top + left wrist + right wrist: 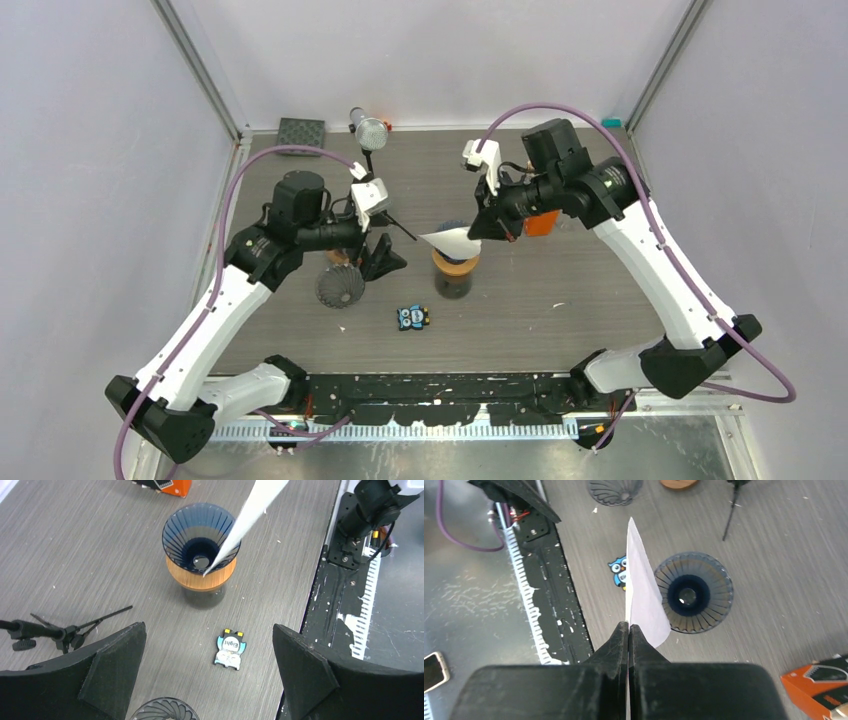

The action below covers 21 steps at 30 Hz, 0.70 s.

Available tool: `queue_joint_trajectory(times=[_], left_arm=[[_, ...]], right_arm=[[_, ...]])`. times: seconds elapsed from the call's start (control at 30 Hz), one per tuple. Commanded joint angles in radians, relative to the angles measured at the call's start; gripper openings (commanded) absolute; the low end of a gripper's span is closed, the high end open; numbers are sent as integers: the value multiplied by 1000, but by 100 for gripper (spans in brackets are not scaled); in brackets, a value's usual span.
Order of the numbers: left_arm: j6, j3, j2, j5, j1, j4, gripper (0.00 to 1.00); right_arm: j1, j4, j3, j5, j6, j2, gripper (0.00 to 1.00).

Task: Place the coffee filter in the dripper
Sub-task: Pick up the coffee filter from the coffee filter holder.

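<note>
So the whole thing hinges on how the flat-folded white paper coffee filter is lined up with the dark blue ribbed cone dripper. The filter is pinched at its wide end by the right gripper, whose jaws are squeezed tight together on the paper with no gap to be seen.

From the pinch, the filter's long axis runs straight out away from the fingers, pointed end first, towards the left arm's side of the table. In the right wrist view the dripper sits just off to one side of that line, with only its edge overlapped by the paper. In the left wrist view the tip is seen at the dripper's near rim, just above the light wooden collar. Whether paper and rim are actually touching can't be made out.

The right arm is clearly the nearer one, since the filter is already carried by it. The left gripper is spread wide with nothing in it, held back from the dripper.

Best guess: the tip needs to be tilted down and nudged sideways so it's centred over the cone's mouth.
</note>
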Motion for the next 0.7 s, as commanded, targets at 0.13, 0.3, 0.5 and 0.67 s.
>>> queue_joint_trajectory(times=[0.13, 0.3, 0.5, 0.67], left_arm=[[34, 59, -9, 153, 3, 44, 96], [38, 54, 9, 229, 2, 71, 83], [35, 30, 15, 334, 2, 83, 61], [15, -1, 23, 366, 1, 122, 58]], right_arm=[[73, 21, 20, -164, -40, 22, 0], [92, 18, 23, -181, -44, 34, 1], [93, 35, 24, -175, -33, 25, 0], [95, 42, 28, -176, -22, 26, 1]])
